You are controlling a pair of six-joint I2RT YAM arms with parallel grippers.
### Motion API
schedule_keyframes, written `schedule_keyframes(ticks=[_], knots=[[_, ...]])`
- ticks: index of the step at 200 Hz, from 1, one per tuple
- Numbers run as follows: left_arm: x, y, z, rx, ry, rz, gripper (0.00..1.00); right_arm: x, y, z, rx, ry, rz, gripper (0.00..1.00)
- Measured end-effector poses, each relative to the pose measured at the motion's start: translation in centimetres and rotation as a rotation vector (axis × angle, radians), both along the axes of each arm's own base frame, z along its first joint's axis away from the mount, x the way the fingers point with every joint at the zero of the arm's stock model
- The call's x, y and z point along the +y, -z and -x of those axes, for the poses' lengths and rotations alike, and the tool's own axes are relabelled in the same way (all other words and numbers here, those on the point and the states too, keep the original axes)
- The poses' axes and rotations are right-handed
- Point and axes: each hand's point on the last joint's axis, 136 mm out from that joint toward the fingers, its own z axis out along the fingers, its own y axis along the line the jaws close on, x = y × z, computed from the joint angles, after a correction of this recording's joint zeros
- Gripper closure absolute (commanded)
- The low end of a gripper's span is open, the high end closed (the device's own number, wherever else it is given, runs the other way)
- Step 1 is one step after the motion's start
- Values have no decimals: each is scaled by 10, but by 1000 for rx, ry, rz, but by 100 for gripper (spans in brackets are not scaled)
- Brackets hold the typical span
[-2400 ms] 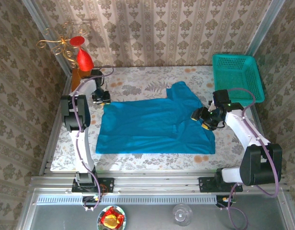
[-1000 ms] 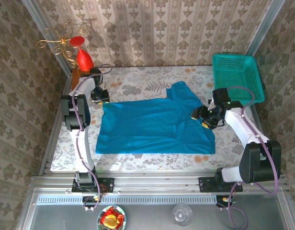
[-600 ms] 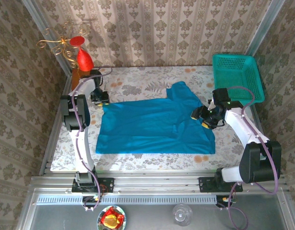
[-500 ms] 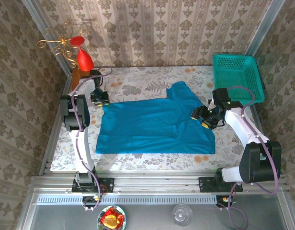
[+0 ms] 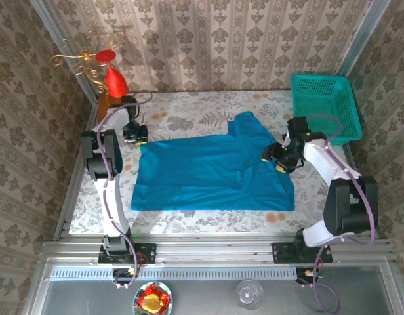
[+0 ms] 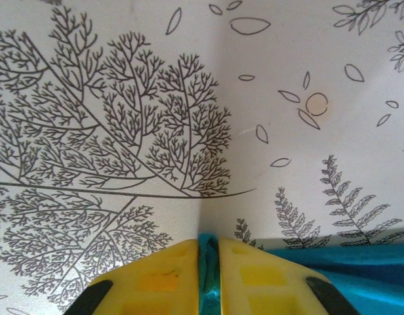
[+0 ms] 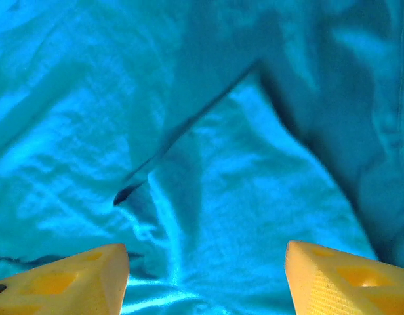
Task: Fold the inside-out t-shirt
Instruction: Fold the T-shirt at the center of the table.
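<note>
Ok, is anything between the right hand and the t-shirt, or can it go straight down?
Nothing visible is in the way. The right hand hangs open directly over the t-shirt, with bare wrinkled cloth between its fingers. The green basket sits off to the side, apart from it.

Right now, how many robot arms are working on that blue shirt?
2. The left gripper pinches the shirt's far left corner; the right gripper is open above its right side.

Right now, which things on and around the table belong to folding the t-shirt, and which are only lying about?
For the job: t-shirt; left hand, shut on its edge; right hand, open over it.
Lying about: green basket; red ornament; glass; small bowl.
</note>
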Motion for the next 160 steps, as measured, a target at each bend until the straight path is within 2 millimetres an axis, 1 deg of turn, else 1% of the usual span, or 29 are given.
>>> schedule_keyframes(ticks=[15, 34, 53, 75, 99, 114, 137, 160], knots=[[-2, 0, 0, -2, 5, 0, 91, -5, 1, -15, -17, -19, 42, 37], [-5, 0, -1, -5, 10, -3, 92, -11, -2, -42, -52, -51, 94, 40], [-9, -1, -3, -15, 19, -7, 92, -15, -4, -78, -96, -91, 136, 45], [-13, -1, -4, -22, 28, -8, 92, -17, -5, -125, -151, -137, 179, 51], [-16, -1, -3, -26, 34, -12, 92, -15, -1, -171, -202, -198, 221, 60], [-16, -1, -2, -24, 36, -14, 92, -13, 2, -197, -230, -231, 238, 63], [-18, -2, 1, -23, 41, -15, 92, -7, 13, -227, -249, -289, 256, 66], [-19, -2, 3, -20, 43, -15, 92, -1, 26, -250, -250, -337, 271, 66]])
